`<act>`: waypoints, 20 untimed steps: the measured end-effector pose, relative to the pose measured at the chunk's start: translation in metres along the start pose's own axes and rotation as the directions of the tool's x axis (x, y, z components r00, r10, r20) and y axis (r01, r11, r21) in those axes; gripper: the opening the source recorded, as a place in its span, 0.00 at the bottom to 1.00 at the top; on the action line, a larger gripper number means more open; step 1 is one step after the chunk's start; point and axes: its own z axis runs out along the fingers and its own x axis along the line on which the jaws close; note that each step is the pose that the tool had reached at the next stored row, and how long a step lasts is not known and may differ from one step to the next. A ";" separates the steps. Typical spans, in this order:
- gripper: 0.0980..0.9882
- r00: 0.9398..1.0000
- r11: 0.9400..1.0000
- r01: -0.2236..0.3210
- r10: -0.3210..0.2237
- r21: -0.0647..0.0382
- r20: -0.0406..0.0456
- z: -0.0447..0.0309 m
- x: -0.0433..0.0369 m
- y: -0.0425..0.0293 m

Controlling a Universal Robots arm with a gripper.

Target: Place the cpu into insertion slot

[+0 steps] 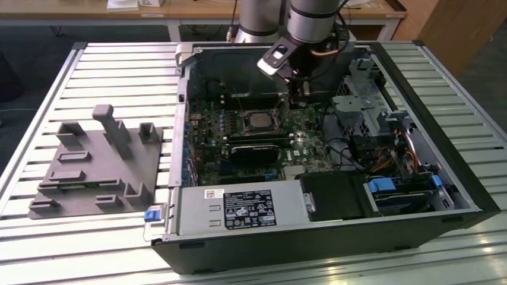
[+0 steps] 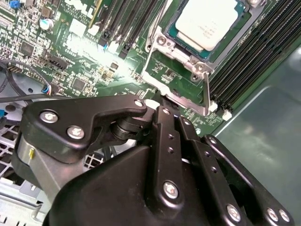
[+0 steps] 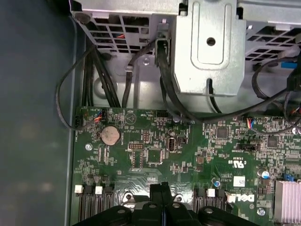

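The cpu [image 1: 257, 120], a small square chip with a dull silver top, lies flat inside the insertion slot [image 1: 272, 113] on the green board in the open computer case. In the second wrist view the cpu [image 2: 207, 21] sits within the slot's silver frame [image 2: 181, 61], and the thin wire lever [image 2: 207, 92] runs along one side. My gripper [image 1: 295, 100] hangs just above the board, beside the slot toward the exterior view's right. Its fingers [image 3: 157, 190] are pressed together with nothing between them. The gripper [image 2: 157, 101] stands apart from the chip.
A black rectangular module [image 1: 257, 151] lies on the board in front of the slot. The metal drive cage [image 1: 364, 113] and cables [image 3: 99, 80] stand close to the gripper. A grey fixture [image 1: 95, 160] sits outside the case at the exterior view's left. The case walls [image 1: 186, 89] enclose the board.
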 end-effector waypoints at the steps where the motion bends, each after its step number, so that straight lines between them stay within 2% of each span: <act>1: 0.01 1.000 1.000 0.000 0.000 0.000 0.000 0.0000 0.0000 -0.0009; 20: 0.01 1.000 1.000 0.000 0.000 0.000 0.000 0.0026 0.0006 -0.0210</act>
